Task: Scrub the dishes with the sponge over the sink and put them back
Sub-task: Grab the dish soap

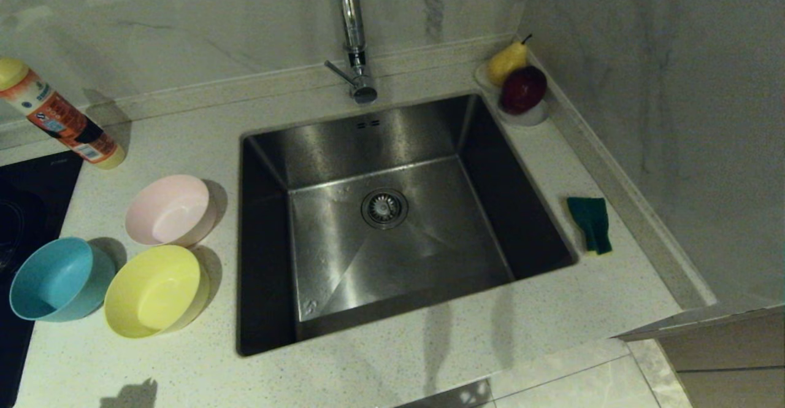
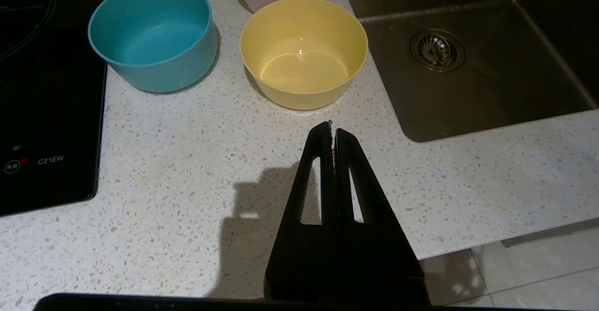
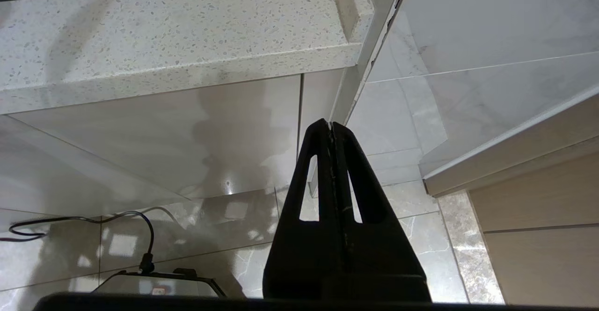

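We look down on a pale speckled stone tabletop [image 1: 429, 346] with the large square brushed stainless steel sink [image 1: 398, 224] set into its middle, a round drain strainer [image 1: 384, 207] at the centre of its floor and two overflow slots high on its far wall. A chrome tap [image 1: 354, 34] rises behind it.

On our left of the sink three small round plastic bowls stand upright and empty in a close cluster: the pale pink bowl [image 1: 170, 210] nearest the back, the yellow bowl [image 1: 154, 290] just in front of it and close to the sink's edge, and the teal blue bowl [image 1: 58, 279] beside the yellow one, at the rim of a black glass cooktop [image 1: 24, 211]. Further back on that side is a tilted bottle with an orange label and yellow cap [image 1: 58, 116].

On our right of the sink lies the small rectangular sponge [image 1: 590, 224], dark green scouring face up over yellow foam, well apart from the bowls. In the far right corner a small white dish [image 1: 527, 115] holds a yellow pear [image 1: 506, 61] and a dark red apple [image 1: 523, 89].

Our left gripper [image 2: 333, 131] hovers above the tabletop just in front of the yellow bowl, jaws pressed together on nothing. Our right gripper [image 3: 330, 126] hangs off the tabletop's front edge, over the tiled floor [image 3: 187, 227], jaws likewise pressed together and empty
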Robot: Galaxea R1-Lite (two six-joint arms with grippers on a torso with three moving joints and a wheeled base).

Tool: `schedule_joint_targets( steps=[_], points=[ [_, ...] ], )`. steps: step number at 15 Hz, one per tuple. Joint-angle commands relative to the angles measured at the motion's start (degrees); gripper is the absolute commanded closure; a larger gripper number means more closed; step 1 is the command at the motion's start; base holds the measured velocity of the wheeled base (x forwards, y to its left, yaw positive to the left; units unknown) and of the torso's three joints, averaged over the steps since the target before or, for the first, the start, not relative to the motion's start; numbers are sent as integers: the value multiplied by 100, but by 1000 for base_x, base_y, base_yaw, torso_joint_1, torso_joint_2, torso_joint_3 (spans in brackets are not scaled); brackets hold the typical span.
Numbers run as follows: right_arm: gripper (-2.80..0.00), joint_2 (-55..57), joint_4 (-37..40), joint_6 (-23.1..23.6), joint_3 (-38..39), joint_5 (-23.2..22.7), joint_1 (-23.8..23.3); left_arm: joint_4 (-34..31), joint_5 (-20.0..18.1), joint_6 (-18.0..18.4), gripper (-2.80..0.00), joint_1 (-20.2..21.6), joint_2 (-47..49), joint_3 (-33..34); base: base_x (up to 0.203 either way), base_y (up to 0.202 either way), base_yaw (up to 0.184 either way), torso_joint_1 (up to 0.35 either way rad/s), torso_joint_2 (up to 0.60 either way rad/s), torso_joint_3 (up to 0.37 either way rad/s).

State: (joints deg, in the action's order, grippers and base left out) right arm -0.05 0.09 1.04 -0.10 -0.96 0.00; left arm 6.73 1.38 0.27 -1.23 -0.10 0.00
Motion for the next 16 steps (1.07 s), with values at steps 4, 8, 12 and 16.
schedule_joint_targets(
  steps=[4,8,12,16],
  points=[
    [0,5,0,2,1,0,0,-5,3,8,0,0,1,229,0,0,0,0,0,0],
    [0,5,7,2,1,0,0,-32,12,87,0,0,1,229,0,0,0,0,0,0],
    [0,5,0,2,1,0,0,-15,-11,234,0,16,18,229,0,0,0,0,0,0],
    [0,5,2,2,1,0,0,-44,-62,353,0,18,2,229,0,0,0,0,0,0]
  ],
)
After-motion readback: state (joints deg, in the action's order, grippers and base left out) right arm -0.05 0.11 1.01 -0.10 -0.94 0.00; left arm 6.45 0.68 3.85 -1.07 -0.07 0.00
